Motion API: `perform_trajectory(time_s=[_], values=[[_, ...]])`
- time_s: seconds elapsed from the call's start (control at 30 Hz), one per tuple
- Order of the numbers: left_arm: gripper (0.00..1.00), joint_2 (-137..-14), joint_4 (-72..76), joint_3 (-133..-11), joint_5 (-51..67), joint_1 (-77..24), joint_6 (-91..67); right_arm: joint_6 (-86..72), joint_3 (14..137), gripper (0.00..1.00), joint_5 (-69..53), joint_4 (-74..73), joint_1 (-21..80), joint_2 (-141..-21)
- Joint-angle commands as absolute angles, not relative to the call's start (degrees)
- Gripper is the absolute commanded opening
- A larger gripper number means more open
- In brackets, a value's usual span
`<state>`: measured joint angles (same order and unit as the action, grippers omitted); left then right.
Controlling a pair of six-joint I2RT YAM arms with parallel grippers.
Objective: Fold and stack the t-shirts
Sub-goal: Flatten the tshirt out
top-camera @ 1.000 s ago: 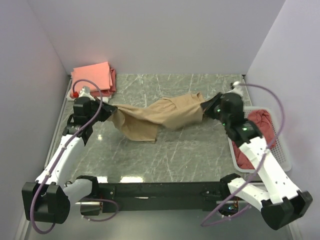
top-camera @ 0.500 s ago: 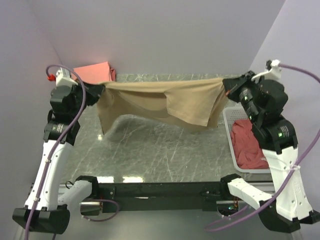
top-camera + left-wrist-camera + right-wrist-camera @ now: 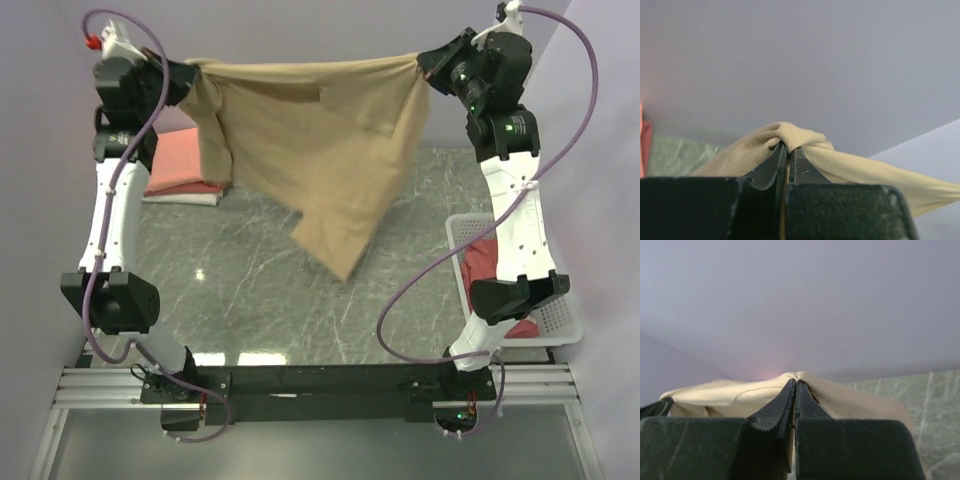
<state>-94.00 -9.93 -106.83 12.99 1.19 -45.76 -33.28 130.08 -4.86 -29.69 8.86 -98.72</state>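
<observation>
A tan t-shirt [image 3: 310, 140] hangs stretched in the air between my two raised grippers, its lower edge dangling to a point above the table. My left gripper [image 3: 187, 72] is shut on its left corner, seen in the left wrist view [image 3: 788, 145] with tan cloth [image 3: 795, 135] bunched over the tips. My right gripper [image 3: 425, 62] is shut on the right corner, seen in the right wrist view [image 3: 795, 382] with tan cloth [image 3: 850, 400] draped around the tips. Folded salmon-pink and red t-shirts [image 3: 180, 165] are stacked at the back left of the table. A dusty red t-shirt [image 3: 485, 265] lies in the basket.
A white slatted basket [image 3: 555, 320] stands at the table's right edge. The table is grey-green marble [image 3: 270, 300], walled by pale panels at the back and both sides. Both arms stand tall at the left and right.
Both grippers have lifted the tan t-shirt from low over the table to high up and spread it wide; the cloth now hangs free with only its lower point near the table.
</observation>
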Motion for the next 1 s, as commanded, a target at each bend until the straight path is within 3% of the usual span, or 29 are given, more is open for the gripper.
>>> perform_trajectory(time_s=[0.0, 0.13, 0.23, 0.27, 0.3, 0.37, 0.4, 0.47, 0.5, 0.63, 0.97], values=[[0.0, -92.81, -7.47, -118.38, 18.45, 3.95, -44.91, -34.71, 136.68, 0.0, -7.82, -26.37, 8.09, -93.44], [0.0, -89.23, -9.66, -116.29, 21.0, 5.27, -44.21, -35.42, 125.53, 0.0, -7.65, -26.19, 7.65, -85.46], [0.0, -83.18, -12.99, -105.42, 19.17, 5.36, -44.55, -35.77, 110.79, 0.0, -6.87, -29.18, 7.56, -77.91], [0.01, -81.32, -14.57, -97.03, 17.68, 5.36, -45.43, -35.68, 100.48, 0.0, -5.99, -29.61, 7.38, -75.61], [0.12, -79.47, -14.33, -92.07, 17.84, 5.36, -46.74, -35.77, 94.89, 0.0, -5.28, -29.36, 7.38, -73.41], [0.23, -74.81, -13.54, -77.35, 16.62, 5.36, -47.63, -35.86, 79.29, 0.0, -5.01, -26.74, 6.51, -68.92], [0.4, -72.36, -12.49, -72.47, 15.57, 5.36, -48.77, -36.12, 74.67, 0.0, -5.88, -25.59, 6.42, -68.47], [0.5, -70.93, -10.12, -59.93, 15.91, 5.36, -49.74, -35.69, 65.71, 0.0, -7.98, -23.92, 6.24, -70.48], [0.56, -70.49, -8.63, -56.37, 16.0, 5.45, -50.96, -35.07, 63.31, 0.0, -8.08, -23.12, 6.24, -71.36], [0.61, -67.42, -5.71, -40.56, 15.13, 5.27, -52.56, -33.58, 57.31, 0.0, -5.02, -21.18, 6.15, -76.8], [0.62, -57.04, -9.32, -28.21, 1.42, 5.19, -55.81, -32.34, 51.86, 0.0, -4.04, -19.6, 6.15, -75.85]])
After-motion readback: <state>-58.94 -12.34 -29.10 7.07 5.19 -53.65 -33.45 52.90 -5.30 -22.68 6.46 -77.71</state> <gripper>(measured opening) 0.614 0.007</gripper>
